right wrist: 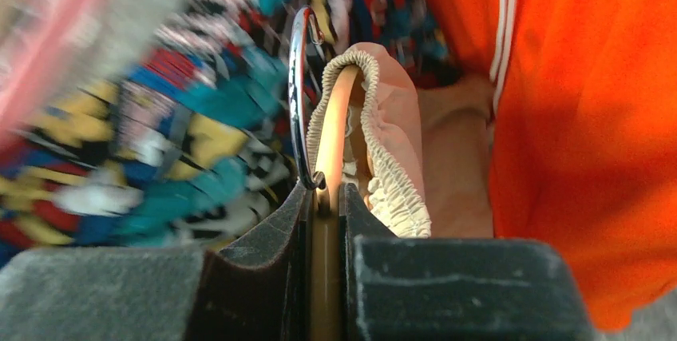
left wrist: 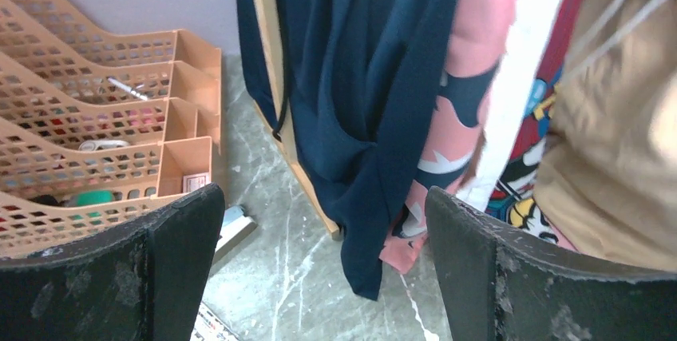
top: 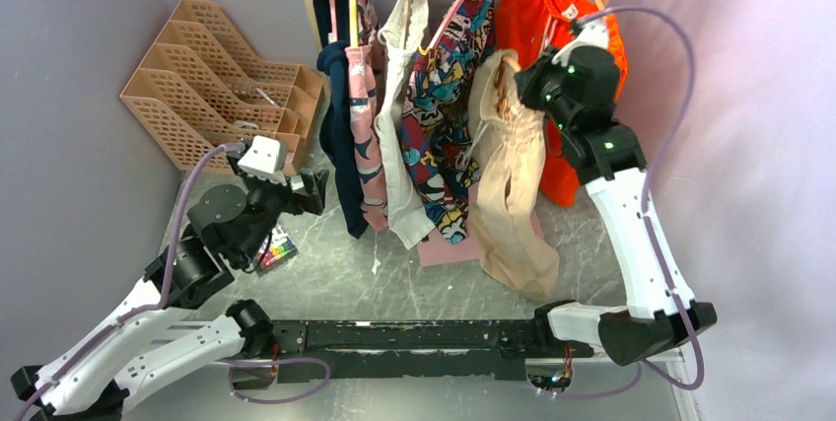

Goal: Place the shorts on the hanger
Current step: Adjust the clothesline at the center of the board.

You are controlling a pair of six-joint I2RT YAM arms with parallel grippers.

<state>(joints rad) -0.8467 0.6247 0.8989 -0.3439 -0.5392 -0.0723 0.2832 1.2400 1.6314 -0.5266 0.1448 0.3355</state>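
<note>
The beige shorts hang from the pale orange-tan hanger, their gathered waistband draped over it. My right gripper is shut on the hanger, its jaws clamped on the flat tan bar just below the metal hook, holding it up in front of the rail among the hanging clothes. My left gripper is open and empty, high over the table at the left; in its wrist view the shorts show at the far right.
A rail at the back holds a navy garment, a pink patterned one, a cream-white one, a colourful print and bright orange shorts. Peach file trays stand at back left. A small colourful packet lies by the left arm.
</note>
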